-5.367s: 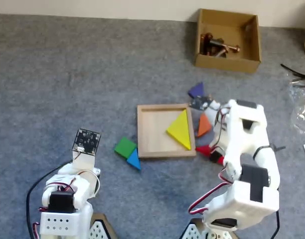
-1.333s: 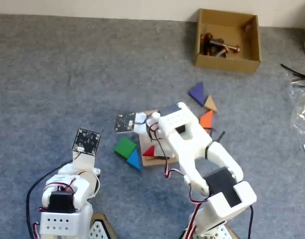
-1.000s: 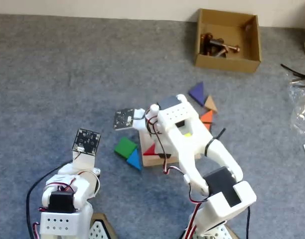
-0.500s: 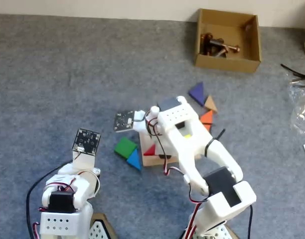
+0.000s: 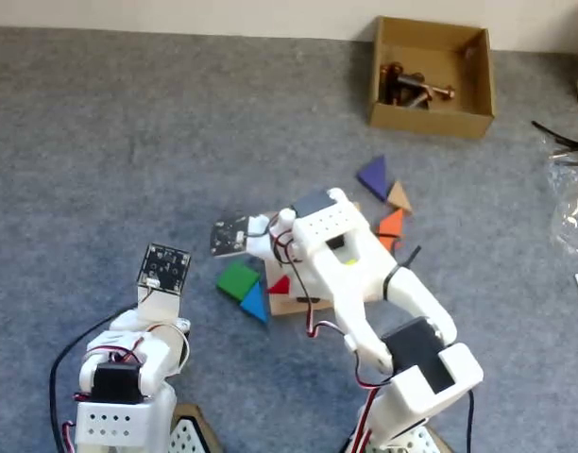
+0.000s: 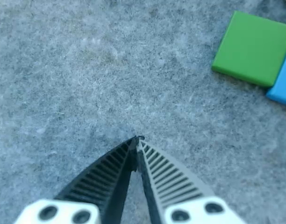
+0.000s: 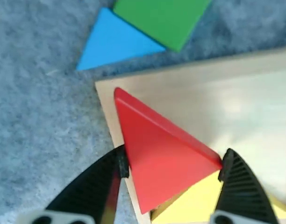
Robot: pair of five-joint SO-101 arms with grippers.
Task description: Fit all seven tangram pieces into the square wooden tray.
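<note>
The square wooden tray [image 7: 110, 100] holds a yellow triangle [image 7: 194, 205]. A red triangle [image 7: 161, 149] hangs tilted over the tray's corner, overlapping the rim and the yellow piece. My right gripper [image 7: 172, 162] is shut on it, a finger at each side. From above, the red triangle [image 5: 280, 284] peeks out under the right arm, which hides most of the tray [image 5: 294, 305]. A green square [image 5: 237, 278] and a blue triangle [image 5: 254, 302] lie just left of the tray. Purple [image 5: 372, 176], tan [image 5: 398, 196] and orange [image 5: 391, 225] triangles lie to its upper right. My left gripper [image 6: 136, 139] is shut over bare carpet near the green square [image 6: 255, 49].
A cardboard box [image 5: 431, 75] with metal parts stands at the back right. Clear plastic and cables [image 5: 572, 189] lie at the right edge. Grey carpet stretches open across the left and back.
The right arm carried the red triangle from the tray's right side to its near-left corner, then in the last second drifted slightly left. The left arm has not moved.
</note>
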